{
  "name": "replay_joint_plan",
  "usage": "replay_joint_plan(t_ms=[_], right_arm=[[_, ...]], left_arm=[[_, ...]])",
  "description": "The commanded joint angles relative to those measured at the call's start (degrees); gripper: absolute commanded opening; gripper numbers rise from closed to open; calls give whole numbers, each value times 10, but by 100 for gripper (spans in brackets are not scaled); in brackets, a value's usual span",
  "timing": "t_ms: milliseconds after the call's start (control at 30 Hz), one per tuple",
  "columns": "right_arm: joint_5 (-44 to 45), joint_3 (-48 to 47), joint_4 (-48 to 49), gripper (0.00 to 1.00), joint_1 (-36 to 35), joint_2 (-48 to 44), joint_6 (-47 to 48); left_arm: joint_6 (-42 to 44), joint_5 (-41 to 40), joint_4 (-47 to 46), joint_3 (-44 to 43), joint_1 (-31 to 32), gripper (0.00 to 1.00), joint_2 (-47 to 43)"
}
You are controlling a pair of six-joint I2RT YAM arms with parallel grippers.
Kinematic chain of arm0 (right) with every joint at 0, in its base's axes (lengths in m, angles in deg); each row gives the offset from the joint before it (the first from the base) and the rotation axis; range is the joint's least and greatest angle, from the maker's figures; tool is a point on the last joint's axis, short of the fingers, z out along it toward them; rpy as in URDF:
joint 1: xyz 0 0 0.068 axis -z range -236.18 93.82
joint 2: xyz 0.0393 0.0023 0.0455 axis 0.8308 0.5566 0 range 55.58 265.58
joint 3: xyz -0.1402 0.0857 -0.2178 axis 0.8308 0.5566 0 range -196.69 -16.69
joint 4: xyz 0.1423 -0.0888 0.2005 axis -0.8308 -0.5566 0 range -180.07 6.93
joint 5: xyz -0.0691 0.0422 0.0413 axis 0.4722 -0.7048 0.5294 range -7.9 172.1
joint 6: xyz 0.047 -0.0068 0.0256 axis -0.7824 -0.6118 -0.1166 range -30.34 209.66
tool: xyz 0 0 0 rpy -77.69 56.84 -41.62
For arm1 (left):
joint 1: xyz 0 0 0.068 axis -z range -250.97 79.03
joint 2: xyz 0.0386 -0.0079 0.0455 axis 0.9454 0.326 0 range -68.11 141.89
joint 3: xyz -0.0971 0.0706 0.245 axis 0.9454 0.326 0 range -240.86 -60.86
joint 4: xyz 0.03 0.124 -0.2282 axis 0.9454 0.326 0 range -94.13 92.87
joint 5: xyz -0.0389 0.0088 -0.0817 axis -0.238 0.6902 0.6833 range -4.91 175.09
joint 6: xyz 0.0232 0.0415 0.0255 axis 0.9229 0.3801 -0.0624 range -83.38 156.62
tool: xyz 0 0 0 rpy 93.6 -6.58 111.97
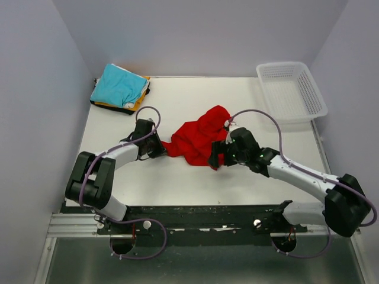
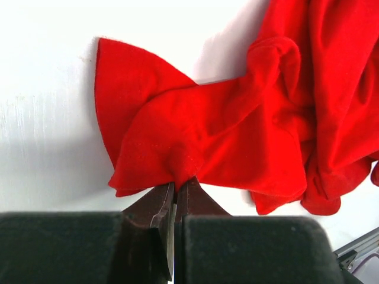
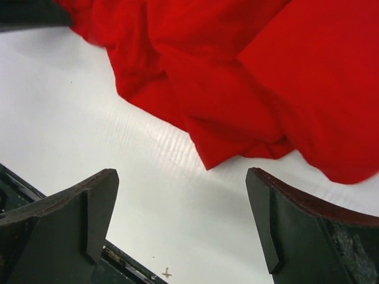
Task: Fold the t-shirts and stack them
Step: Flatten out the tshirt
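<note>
A crumpled bright red t-shirt (image 1: 198,141) lies in the middle of the white table. My left gripper (image 1: 161,149) is at its left edge, shut on a pinch of the red cloth (image 2: 195,136). My right gripper (image 1: 215,161) is open just off the shirt's near right corner, its jaws wide apart over bare table, with a pointed fold of the red shirt (image 3: 237,112) just ahead of them and untouched. A folded stack of t-shirts (image 1: 120,88), turquoise on top with yellow-orange and black below, sits at the back left corner.
A white plastic mesh basket (image 1: 291,90) stands at the back right corner, hanging partly over the table's (image 1: 177,189) right edge. The black rail with the arm bases runs along the near edge. Grey walls close in both sides.
</note>
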State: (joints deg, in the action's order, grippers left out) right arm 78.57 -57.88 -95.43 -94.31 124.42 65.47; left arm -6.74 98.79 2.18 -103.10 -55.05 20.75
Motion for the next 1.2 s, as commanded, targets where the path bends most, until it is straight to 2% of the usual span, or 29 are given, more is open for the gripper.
replay_joint_plan(t_ms=[0,200,400,700,800,867,967,1000,1067,1167], right_arm=[[74,-39,23,97,-50,77,16],[200,-81,47,92,-115,171,-27],[314,-111,31,84,-127,234,-103],[365,-115,49,68,-128,288,-170],[392,-115,53,57,-128,292,-187],[411,-115,48,44,-128,287,-196],[427,-110,51,15,-128,270,-195],[432,-110,47,10,-128,262,-188],[449,-116,27,4,-128,249,-175],[469,-127,-5,3,-128,219,-147]], left_arm=[[1,-20,-24,27,10,0,-43],[-7,-44,-41,69,18,0,-89],[-14,-64,-44,96,27,0,-126],[-21,-86,-45,115,40,0,-151],[-22,-96,-40,118,42,0,-157],[-18,-111,-38,121,44,0,-169],[-20,-151,-19,122,47,0,-188],[-22,-168,-13,121,47,0,-197],[-26,-201,4,118,49,0,-213],[-27,-249,27,105,52,0,-236]])
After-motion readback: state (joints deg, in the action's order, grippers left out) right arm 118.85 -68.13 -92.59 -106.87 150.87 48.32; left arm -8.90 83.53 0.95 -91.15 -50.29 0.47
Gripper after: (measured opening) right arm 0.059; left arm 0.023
